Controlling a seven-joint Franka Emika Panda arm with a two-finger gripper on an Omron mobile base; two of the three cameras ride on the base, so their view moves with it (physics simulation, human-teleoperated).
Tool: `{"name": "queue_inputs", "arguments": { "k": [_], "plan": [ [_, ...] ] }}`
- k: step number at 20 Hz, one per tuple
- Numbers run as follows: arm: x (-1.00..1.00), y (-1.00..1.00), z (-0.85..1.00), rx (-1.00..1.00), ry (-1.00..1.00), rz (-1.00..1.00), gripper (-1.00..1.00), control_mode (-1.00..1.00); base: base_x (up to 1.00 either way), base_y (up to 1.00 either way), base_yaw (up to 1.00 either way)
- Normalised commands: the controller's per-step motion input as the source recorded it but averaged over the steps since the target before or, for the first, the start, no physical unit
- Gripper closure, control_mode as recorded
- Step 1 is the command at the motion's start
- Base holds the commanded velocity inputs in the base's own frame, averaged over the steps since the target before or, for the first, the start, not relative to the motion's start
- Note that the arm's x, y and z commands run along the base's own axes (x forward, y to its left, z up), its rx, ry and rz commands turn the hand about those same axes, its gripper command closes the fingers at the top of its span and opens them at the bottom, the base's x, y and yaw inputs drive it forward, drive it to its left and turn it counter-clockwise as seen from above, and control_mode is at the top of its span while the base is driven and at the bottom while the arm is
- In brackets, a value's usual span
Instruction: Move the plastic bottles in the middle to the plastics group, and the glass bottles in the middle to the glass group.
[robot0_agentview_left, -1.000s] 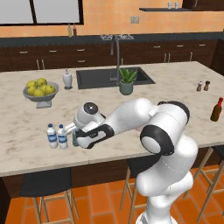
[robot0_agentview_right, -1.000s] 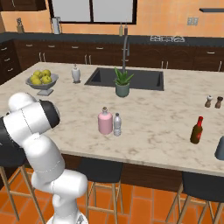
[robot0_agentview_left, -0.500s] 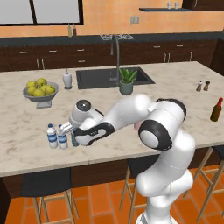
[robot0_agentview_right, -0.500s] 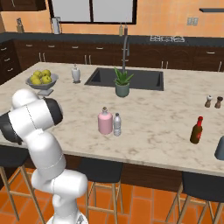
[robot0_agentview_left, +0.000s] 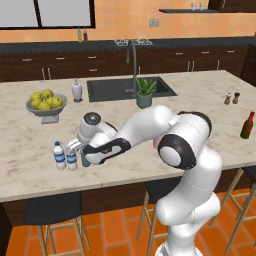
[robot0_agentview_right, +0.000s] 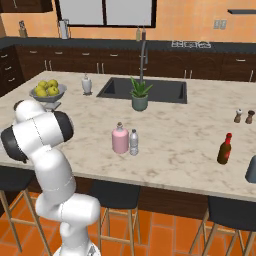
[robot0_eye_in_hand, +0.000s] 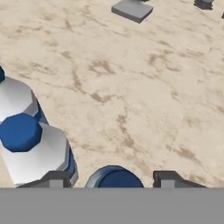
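In the left base view the gripper (robot0_agentview_left: 81, 151) reaches low to about 9 o'clock of the arm, near the front edge of the tabletop (robot0_agentview_left: 200, 107), just beside the two water bottles (robot0_agentview_left: 65, 155). In the hand view the fingertips (robot0_eye_in_hand: 168, 179) stand apart on either side of the dark blue-teal bottle (robot0_eye_in_hand: 114, 177), whose top is cut off at 6 o'clock; whether they press it I cannot tell. Bare marble lies open toward 12 o'clock. In the right base view the pink bottle (robot0_agentview_right: 120, 138) and clear greyish bottle (robot0_agentview_right: 134, 142) stand touching mid-counter, and the dark red-necked bottle (robot0_agentview_right: 225, 149) stands well apart at 3 o'clock near the far end
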Motion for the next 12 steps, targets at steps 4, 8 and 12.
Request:
{"name": "queue_inputs", "arguments": {
  "k": [4,8,12],
  "plan": [
    [0.0,-0.08,0.15,0.03,-0.04,0.0,-1.0,-1.0,0.0,0.0,0.0],
    [0.0,-0.07,0.51,0.13,-0.06,0.0,-1.0,-1.0,0.0,0.0,0.0],
    [-0.01,-0.23,0.68,0.13,0.0,0.0,-1.0,-1.0,0.0,0.0,0.0]
  ]
}}
